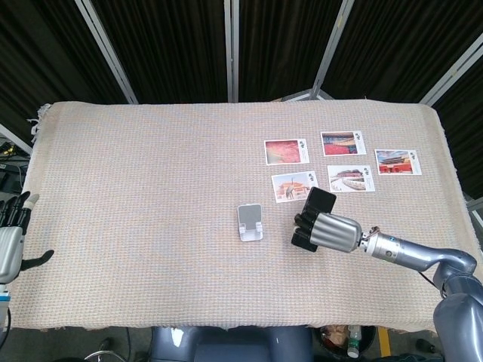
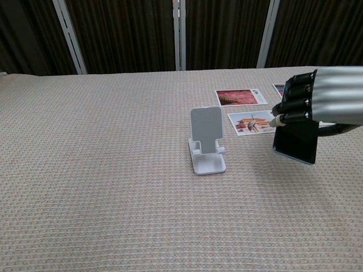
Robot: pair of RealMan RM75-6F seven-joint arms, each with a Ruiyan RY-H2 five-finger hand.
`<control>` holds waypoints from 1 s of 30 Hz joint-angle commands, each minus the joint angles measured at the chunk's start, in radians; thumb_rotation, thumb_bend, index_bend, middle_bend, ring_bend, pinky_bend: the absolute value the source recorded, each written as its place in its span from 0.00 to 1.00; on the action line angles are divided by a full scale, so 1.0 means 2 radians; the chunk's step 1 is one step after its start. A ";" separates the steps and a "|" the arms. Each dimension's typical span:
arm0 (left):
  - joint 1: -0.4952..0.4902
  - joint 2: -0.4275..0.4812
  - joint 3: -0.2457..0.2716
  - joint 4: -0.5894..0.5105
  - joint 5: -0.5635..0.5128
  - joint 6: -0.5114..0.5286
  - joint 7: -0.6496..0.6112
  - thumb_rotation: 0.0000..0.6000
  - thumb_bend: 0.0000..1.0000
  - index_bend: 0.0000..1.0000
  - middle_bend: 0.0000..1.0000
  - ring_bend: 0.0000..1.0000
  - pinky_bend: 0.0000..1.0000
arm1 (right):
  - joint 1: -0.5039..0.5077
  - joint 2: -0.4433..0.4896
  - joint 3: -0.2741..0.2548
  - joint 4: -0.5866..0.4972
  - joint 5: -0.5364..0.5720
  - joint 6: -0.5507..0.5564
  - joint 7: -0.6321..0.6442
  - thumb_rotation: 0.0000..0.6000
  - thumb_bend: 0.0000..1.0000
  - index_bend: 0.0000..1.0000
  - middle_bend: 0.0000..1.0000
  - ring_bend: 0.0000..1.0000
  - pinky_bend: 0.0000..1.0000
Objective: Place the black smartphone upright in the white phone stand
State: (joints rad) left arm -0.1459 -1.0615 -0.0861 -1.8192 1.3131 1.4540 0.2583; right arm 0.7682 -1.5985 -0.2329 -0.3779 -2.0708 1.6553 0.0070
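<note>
My right hand (image 1: 329, 228) (image 2: 326, 96) grips the black smartphone (image 1: 317, 204) (image 2: 296, 143) and holds it in the air, clear of the cloth, to the right of the white phone stand (image 1: 250, 222) (image 2: 207, 140). In the chest view the phone hangs below the curled fingers with its dark screen facing the camera. The stand sits upright and empty near the table's middle. My left hand (image 1: 10, 234) hangs at the far left, off the table edge, fingers spread and holding nothing.
Several picture postcards (image 1: 287, 151) (image 2: 240, 97) lie on the beige woven tablecloth (image 1: 151, 188) behind and right of the stand. Dark curtains with metal poles back the table.
</note>
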 commanded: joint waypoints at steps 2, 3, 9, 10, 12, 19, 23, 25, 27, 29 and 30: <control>0.002 0.004 0.000 -0.002 0.005 0.002 -0.007 1.00 0.00 0.00 0.00 0.00 0.00 | 0.009 0.011 0.041 -0.040 0.022 0.041 -0.160 1.00 0.22 0.55 0.54 0.40 0.34; 0.002 0.004 0.000 -0.002 0.006 0.002 -0.008 1.00 0.00 0.00 0.00 0.00 0.00 | 0.013 0.009 0.045 -0.049 0.022 0.042 -0.189 1.00 0.22 0.54 0.54 0.38 0.32; 0.002 0.005 0.000 0.001 0.005 -0.002 -0.011 1.00 0.00 0.00 0.00 0.00 0.00 | 0.054 0.008 0.048 -0.111 -0.001 0.007 -0.297 1.00 0.22 0.54 0.52 0.35 0.27; 0.001 0.005 0.000 0.003 0.003 -0.004 -0.011 1.00 0.00 0.00 0.00 0.00 0.00 | 0.060 0.007 0.054 -0.128 0.001 -0.004 -0.316 1.00 0.22 0.54 0.52 0.35 0.26; 0.001 0.005 -0.001 0.006 -0.002 -0.007 -0.014 1.00 0.00 0.00 0.00 0.00 0.00 | 0.072 0.002 0.063 -0.153 0.000 -0.025 -0.354 1.00 0.22 0.54 0.52 0.34 0.22; 0.001 0.007 -0.006 0.015 -0.014 -0.012 -0.022 1.00 0.00 0.00 0.00 0.00 0.00 | 0.110 0.008 0.062 -0.211 -0.020 -0.099 -0.414 1.00 0.23 0.54 0.52 0.32 0.09; 0.002 0.008 -0.008 0.018 -0.018 -0.012 -0.025 1.00 0.00 0.00 0.00 0.00 0.00 | 0.113 0.003 0.065 -0.225 -0.016 -0.143 -0.450 1.00 0.23 0.54 0.52 0.30 0.03; 0.002 0.008 -0.008 0.019 -0.021 -0.015 -0.027 1.00 0.00 0.00 0.00 0.00 0.00 | 0.112 0.001 0.067 -0.237 -0.013 -0.158 -0.466 1.00 0.23 0.56 0.53 0.30 0.00; 0.002 0.009 -0.008 0.021 -0.023 -0.017 -0.028 1.00 0.00 0.00 0.00 0.00 0.00 | 0.111 0.000 0.068 -0.245 -0.011 -0.171 -0.477 1.00 0.23 0.57 0.54 0.31 0.00; 0.002 0.009 -0.008 0.021 -0.024 -0.018 -0.028 1.00 0.00 0.00 0.00 0.00 0.00 | 0.109 0.000 0.069 -0.250 -0.009 -0.179 -0.487 1.00 0.23 0.57 0.54 0.31 0.00; 0.002 0.009 -0.009 0.021 -0.024 -0.018 -0.029 1.00 0.00 0.00 0.00 0.00 0.00 | 0.108 0.000 0.069 -0.253 -0.009 -0.182 -0.491 1.00 0.23 0.57 0.54 0.31 0.00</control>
State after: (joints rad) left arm -0.1426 -1.0442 -0.1032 -1.7770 1.2660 1.4183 0.2011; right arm 0.9875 -1.5967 -0.0968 -0.8735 -2.0919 1.3020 -0.9633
